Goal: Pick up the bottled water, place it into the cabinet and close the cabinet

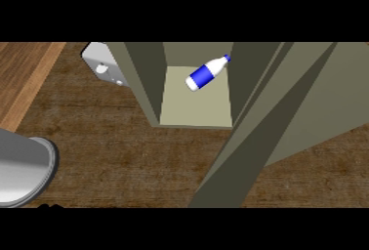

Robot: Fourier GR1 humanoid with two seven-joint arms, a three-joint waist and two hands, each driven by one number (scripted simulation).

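Observation:
The bottled water, white with a blue label and blue cap, lies tilted inside the olive cabinet, its cap pointing to the back right. The cabinet door stands open, swung out toward me on the cabinet's right side. A silver, round-rimmed metal object stands at the lower left, far from the cabinet. Only a sliver of the black left hand shows at the lower edge. My right hand is out of the view.
A light grey appliance with knobs stands just left of the cabinet at the back. A lighter wooden strip runs along the counter's left side. Dark wood counter lies in front of the cabinet.

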